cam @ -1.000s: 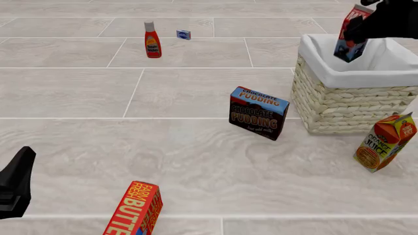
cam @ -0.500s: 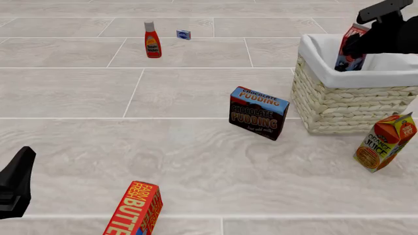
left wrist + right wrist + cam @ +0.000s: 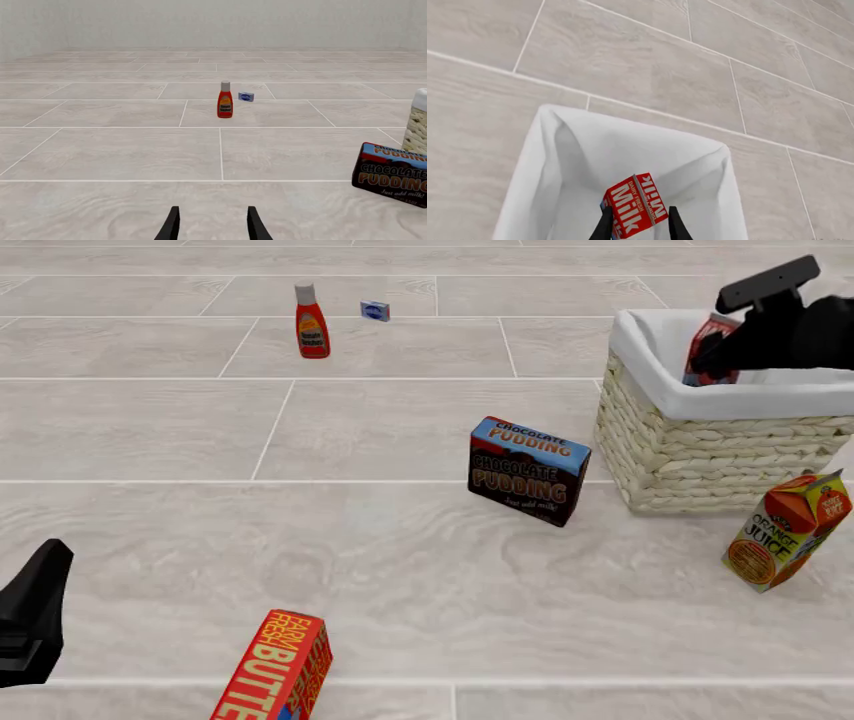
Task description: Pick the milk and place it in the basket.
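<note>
The milk [image 3: 706,342] is a red carton with a dark blue lower part. It stands tilted inside the basket [image 3: 707,460], a pale wicker basket with a white cloth lining, at the right. My right gripper [image 3: 730,353] reaches down into the basket and is shut on the milk. In the right wrist view the milk [image 3: 635,202] sits between the fingers [image 3: 606,226], low over the white lining [image 3: 560,165]. My left gripper [image 3: 44,575] hangs at the near left, far from the basket. In the left wrist view it [image 3: 212,227] is open and empty.
A chocolate pudding box [image 3: 529,470] stands just left of the basket. An orange juice carton [image 3: 787,530] stands in front of the basket's right side. A red butter box [image 3: 276,670] is at the near edge. A ketchup bottle [image 3: 311,325] and a small blue box [image 3: 375,310] are far back.
My right gripper has lowered the milk from above the basket's rim down into the basket. The left arm has not moved.
</note>
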Robot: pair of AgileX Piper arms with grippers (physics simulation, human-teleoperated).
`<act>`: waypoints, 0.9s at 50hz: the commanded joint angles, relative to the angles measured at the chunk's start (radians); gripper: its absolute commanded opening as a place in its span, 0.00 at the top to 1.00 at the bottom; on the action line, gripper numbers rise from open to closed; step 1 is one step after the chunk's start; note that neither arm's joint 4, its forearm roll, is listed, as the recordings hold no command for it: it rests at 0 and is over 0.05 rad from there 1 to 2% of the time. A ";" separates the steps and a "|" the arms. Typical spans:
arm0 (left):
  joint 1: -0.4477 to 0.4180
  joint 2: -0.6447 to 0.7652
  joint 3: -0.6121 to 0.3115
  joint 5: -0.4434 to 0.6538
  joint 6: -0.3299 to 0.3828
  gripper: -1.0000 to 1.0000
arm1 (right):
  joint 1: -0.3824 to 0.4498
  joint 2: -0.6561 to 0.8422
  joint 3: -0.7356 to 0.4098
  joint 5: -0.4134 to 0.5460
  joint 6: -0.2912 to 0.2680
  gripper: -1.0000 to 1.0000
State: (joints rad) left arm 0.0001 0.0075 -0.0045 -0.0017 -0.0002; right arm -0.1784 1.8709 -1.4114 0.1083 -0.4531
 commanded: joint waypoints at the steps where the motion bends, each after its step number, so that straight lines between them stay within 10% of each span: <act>1: 0.000 0.000 0.000 0.000 0.000 0.00 | -0.003 0.006 -0.018 -0.009 0.022 1.00; 18: 0.000 0.000 0.000 0.000 0.000 0.00 | -0.011 0.009 -0.022 -0.003 0.024 1.00; 19: 0.000 0.000 0.000 0.000 0.000 0.00 | -0.011 0.007 -0.021 -0.002 0.024 0.00; 45: 0.000 0.000 0.000 0.000 0.000 0.00 | -0.003 -0.056 -0.008 0.023 0.028 0.00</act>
State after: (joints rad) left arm 0.0000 0.0076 -0.0045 -0.0017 -0.0002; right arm -0.1825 1.8486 -1.4209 0.1187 -0.4326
